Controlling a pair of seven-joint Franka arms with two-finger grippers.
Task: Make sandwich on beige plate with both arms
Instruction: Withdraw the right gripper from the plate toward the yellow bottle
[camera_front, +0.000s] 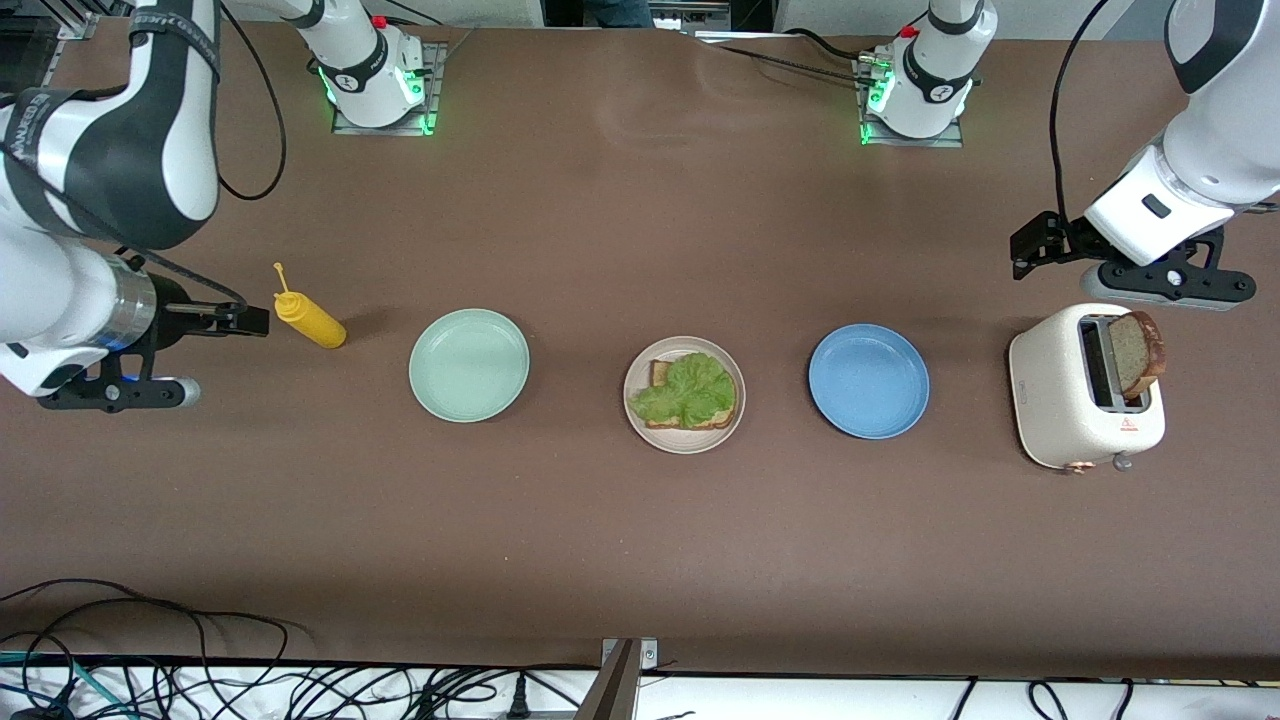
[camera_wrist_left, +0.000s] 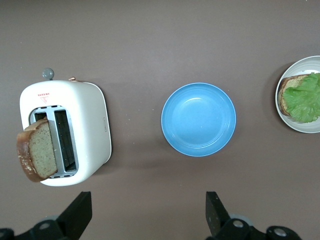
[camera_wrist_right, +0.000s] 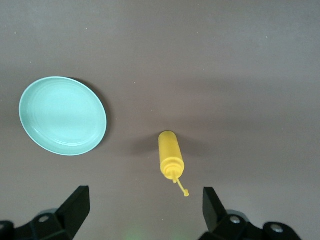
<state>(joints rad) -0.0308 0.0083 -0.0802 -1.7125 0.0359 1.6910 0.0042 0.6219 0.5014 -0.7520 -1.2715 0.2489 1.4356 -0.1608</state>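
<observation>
The left pincer is hanging wide open and empty over the counter, at about twelve o'clock from the toaster. The right pincer is likewise gaping with nothing in it, hovering at nine o'clock from the mustard bottle. The left arm is waiting; the right arm is moving.

Working outward, a bread slice is sticking up out of the toaster's slot, leaning slightly. Next along the row is lying the blue plate, then the beige plate at the middle, carrying one bread slice with a lettuce leaf spread over it. The mint-green plate is sitting between that and the bottle.

The sandwich is probably lacking only its top slice. That slice is looking the riskiest part: pinched off-centre, it could twist or slip out on the way across, and lowering it carelessly could drag the lettuce off or nudge the plate.

The lettuce is hiding most of the bottom slice, so anything beneath is impossible to tell. Both wrist views are cutting off the pincer bodies.
</observation>
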